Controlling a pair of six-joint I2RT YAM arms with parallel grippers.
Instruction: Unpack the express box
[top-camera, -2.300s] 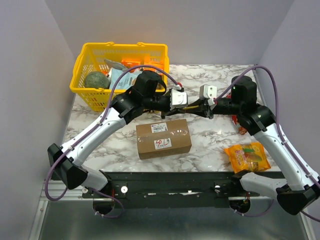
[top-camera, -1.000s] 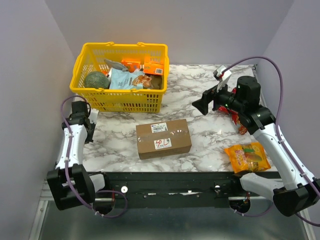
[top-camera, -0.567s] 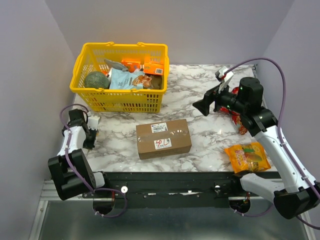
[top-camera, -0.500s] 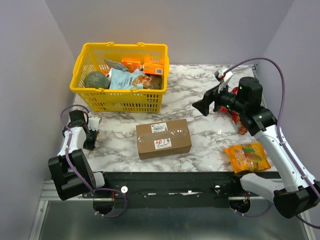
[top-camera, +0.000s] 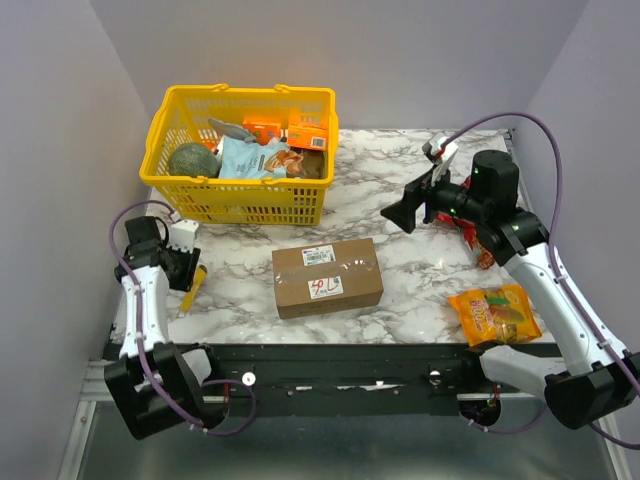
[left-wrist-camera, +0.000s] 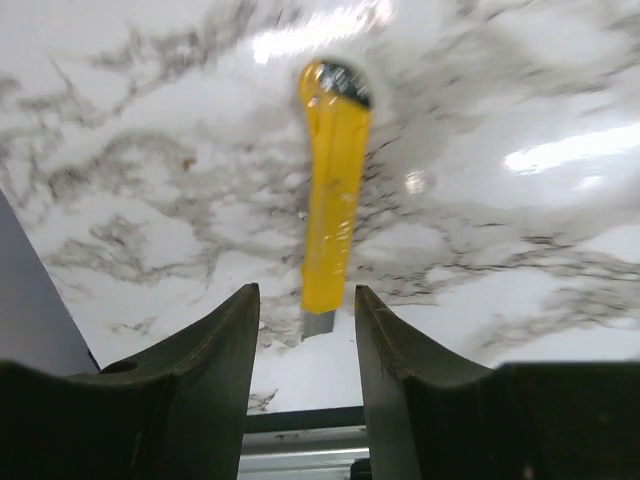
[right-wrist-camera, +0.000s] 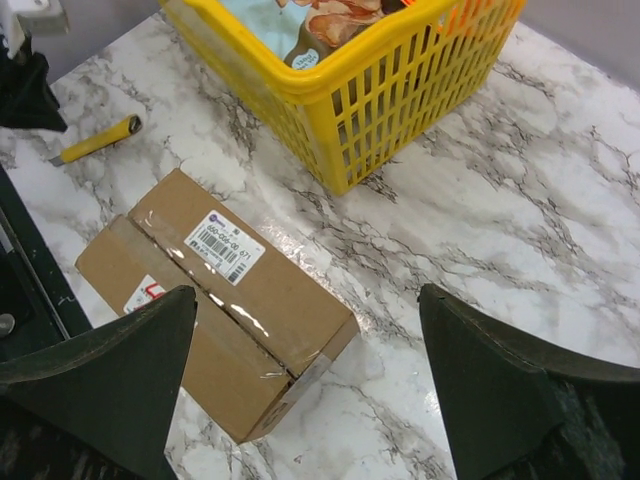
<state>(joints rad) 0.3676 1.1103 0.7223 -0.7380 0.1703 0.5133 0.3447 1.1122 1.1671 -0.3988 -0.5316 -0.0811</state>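
The express box (top-camera: 327, 277) is a brown carton with a white label, a red-scribbled sticker and clear tape. It lies flat with its flaps shut near the table's front middle, and shows again in the right wrist view as the express box (right-wrist-camera: 215, 300). My left gripper (top-camera: 184, 262) hovers at the table's left edge, its jaws open. A yellow utility knife (left-wrist-camera: 335, 190) lies loose on the marble just beyond the left gripper (left-wrist-camera: 307, 300), and shows from above as the knife (top-camera: 193, 288). My right gripper (top-camera: 404, 213) hangs wide open and empty above the table, right of the box, as does the right gripper (right-wrist-camera: 305, 295).
A yellow basket (top-camera: 190, 195) full of groceries stands at the back left; the basket (right-wrist-camera: 350, 120) is near the box's far side. An orange snack bag (top-camera: 495, 313) lies at the front right and a red packet (top-camera: 478, 248) sits behind the right arm.
My left gripper has opened and the yellow knife now lies on the table by the left edge. The right arm has barely shifted.
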